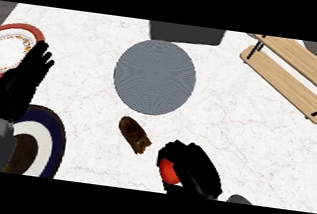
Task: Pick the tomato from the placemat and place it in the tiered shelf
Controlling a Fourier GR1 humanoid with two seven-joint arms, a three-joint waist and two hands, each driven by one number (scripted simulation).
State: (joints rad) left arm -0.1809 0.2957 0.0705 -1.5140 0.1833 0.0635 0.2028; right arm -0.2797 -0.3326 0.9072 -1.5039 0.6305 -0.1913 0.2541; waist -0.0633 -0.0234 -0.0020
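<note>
- Right hand (192, 170), fingers curled round the smooth red tomato (168, 171), below the oval ribbed grey placemat (155, 77).
- Left hand (26, 74), fingers straight, left of placemat.
- Slatted wooden shelf (300, 72), right of placemat.

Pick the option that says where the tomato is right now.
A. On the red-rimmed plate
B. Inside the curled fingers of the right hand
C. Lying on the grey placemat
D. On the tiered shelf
B: the red tomato shows between the curled fingers of the right hand, near the lower edge, well short of the wooden tiered shelf; the grey placemat has nothing on it.
</note>
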